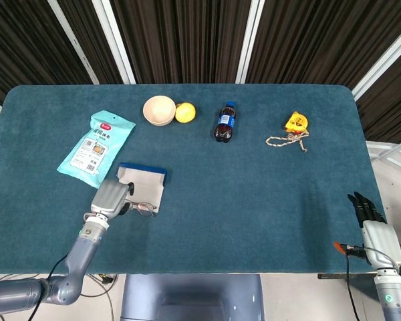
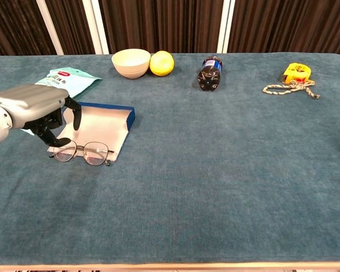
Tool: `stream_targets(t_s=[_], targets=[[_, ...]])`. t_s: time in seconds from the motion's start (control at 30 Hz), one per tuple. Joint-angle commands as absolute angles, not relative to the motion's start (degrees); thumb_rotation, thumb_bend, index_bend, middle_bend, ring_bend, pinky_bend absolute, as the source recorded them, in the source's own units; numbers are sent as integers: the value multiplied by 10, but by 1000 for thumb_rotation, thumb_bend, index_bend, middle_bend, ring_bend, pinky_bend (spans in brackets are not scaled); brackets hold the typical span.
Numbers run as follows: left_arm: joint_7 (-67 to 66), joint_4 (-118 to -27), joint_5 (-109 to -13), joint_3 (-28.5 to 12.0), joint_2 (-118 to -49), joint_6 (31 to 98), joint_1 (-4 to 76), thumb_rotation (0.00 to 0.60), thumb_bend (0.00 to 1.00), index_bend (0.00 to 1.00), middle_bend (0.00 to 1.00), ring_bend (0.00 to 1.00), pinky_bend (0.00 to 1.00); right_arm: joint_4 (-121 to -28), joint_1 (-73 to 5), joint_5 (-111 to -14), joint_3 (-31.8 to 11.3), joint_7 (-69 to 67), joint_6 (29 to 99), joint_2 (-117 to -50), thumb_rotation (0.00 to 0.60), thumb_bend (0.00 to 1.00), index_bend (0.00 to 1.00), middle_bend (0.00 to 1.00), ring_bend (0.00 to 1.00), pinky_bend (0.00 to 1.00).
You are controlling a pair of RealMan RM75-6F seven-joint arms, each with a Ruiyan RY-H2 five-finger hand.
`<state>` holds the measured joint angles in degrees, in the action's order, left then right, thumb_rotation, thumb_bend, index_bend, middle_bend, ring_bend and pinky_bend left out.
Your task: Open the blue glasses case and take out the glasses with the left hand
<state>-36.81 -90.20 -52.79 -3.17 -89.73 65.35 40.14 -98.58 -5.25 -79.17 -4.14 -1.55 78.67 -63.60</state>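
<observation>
The blue glasses case [image 2: 101, 123] lies open and flat on the worktop [image 2: 215, 170], its grey lining up and its blue rim raised along the far edge, and the glasses [image 2: 82, 153] rest at its near edge, lenses partly on the lining and partly over the cloth. The left robot hand [image 2: 42, 113] hovers just beside the left lens, fingers curled downward and spread apart with nothing in them; one dark fingertip reaches close to the frame, though I cannot tell whether it touches. In the head view the same left robot hand [image 1: 111, 196] sits just left of the glasses [image 1: 144, 209], with the case [image 1: 142, 182] behind. The right robot hand [image 1: 369, 217] hangs off the worktop's right edge, fingers straight and apart, holding nothing. The step in hand looks like the pickup itself. To do it well, the hand should settle over the left rim or the bridge, where the wire frame is stiffest, and pinch between thumb and a finger without pressing a lens. The frame is thin and lies nearly flush, so a low, slow approach suits it; a push from the side would likely slide it across the lining. Lift straight up once the pinch holds.
</observation>
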Motion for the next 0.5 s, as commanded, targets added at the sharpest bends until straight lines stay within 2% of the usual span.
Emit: stream_targets(t_s=[0.03,0.5], targets=[[-369,-898,-526,-31,-905,651,399,600,318,500,1000,957,1000,-986,-52,-791,-41,-16,787,-636,600,143,0,0,0,208],[-380,-881,-524,-39,-933,642,398,600,359,540,1000,959,1000,-988,-53,-788,-43,-18,784,-634,600,143,0,0,0,208]])
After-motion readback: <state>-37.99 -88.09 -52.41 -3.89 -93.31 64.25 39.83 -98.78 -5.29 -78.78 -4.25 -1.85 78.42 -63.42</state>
